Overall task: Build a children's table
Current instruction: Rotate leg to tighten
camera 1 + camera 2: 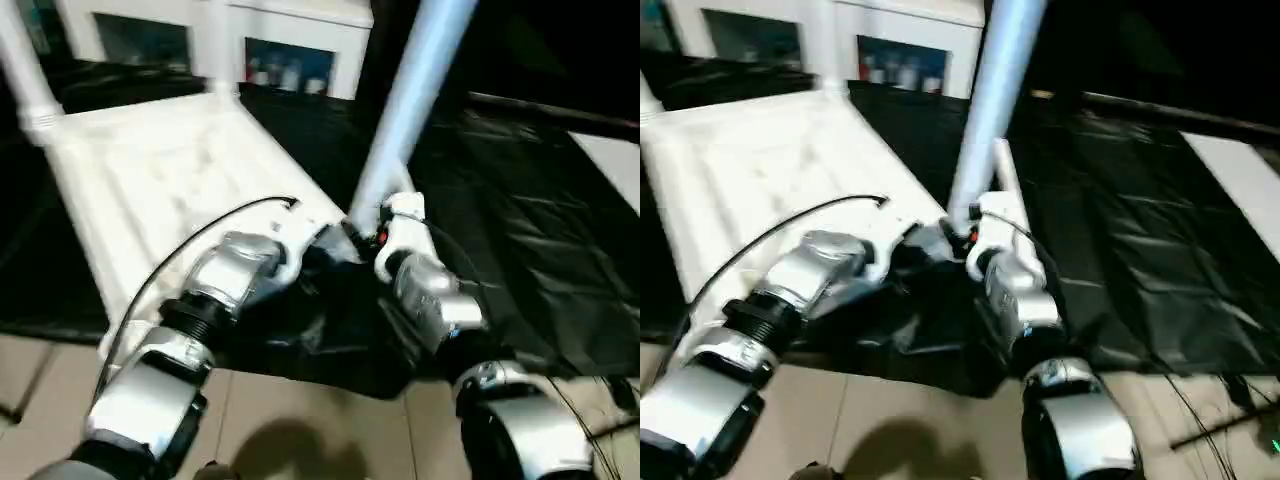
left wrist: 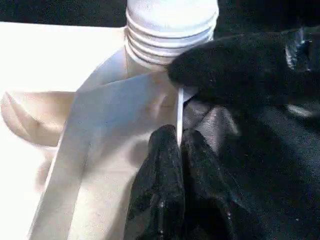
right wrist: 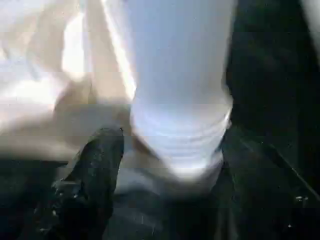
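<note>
The children's table lies upside down on the black sheet, its white ribbed underside [image 1: 170, 180] facing up. A pale-blue leg [image 1: 410, 100] rises from the near right corner socket, tilted to the right. Two more legs [image 1: 25, 80] [image 1: 215, 45] stand at the far corners. My left gripper [image 2: 178, 140] is shut on the thin white rim of the top, just beside that socket. My right gripper [image 3: 170, 150] straddles the leg's ribbed base [image 3: 180, 140], open, with a small gap showing at one finger [image 3: 95, 170].
The black-sheeted work table [image 1: 520, 250] stretches to the right, with a white board [image 1: 615, 165] at its far right. A white glass-door cabinet [image 1: 290, 50] stands behind. The work table's near edge drops to a tiled floor [image 1: 300, 420].
</note>
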